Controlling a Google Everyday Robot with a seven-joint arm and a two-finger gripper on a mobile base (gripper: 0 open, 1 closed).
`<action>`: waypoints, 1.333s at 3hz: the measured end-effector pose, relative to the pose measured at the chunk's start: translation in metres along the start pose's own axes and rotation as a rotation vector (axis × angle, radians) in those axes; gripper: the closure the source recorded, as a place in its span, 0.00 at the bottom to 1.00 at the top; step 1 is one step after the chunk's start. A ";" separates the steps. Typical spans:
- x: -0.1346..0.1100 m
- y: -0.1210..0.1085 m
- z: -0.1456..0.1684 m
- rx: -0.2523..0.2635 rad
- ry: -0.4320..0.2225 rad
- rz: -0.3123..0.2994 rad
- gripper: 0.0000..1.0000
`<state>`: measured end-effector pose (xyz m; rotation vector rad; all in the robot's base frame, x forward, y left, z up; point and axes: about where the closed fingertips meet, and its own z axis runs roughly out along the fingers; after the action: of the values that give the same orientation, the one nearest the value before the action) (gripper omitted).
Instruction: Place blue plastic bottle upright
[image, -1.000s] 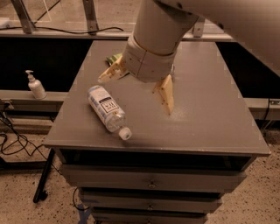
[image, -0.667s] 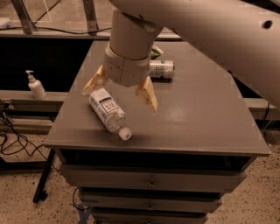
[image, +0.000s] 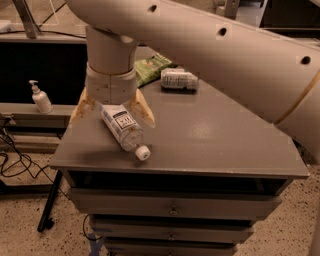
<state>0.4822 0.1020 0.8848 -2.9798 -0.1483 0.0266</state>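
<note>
The blue plastic bottle (image: 123, 129) lies on its side near the front left of the grey table (image: 215, 135), its white cap (image: 143, 153) pointing toward the front edge. My gripper (image: 112, 111) hangs directly over the bottle's far end, open, with one yellowish finger (image: 80, 107) to the bottle's left and the other finger (image: 141, 108) to its right. The fingers straddle the bottle's body without closing on it. The bottle's base is hidden under the wrist.
A silver-and-green can (image: 178, 79) lies on its side at the table's back, next to a green bag (image: 151, 67). A white pump-dispenser bottle (image: 40, 98) stands on a ledge to the left. Drawers (image: 172, 206) sit under the tabletop. My arm spans the upper right.
My gripper has moved left and down from over the table's middle to straddle the bottle's far end. The bottle has not moved.
</note>
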 end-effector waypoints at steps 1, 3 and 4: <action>-0.006 -0.009 0.012 -0.058 -0.015 -0.141 0.00; 0.009 -0.015 0.009 -0.110 0.001 -0.312 0.00; 0.027 -0.021 0.005 -0.092 0.032 -0.353 0.00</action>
<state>0.5068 0.1260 0.8828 -2.9953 -0.6841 -0.0722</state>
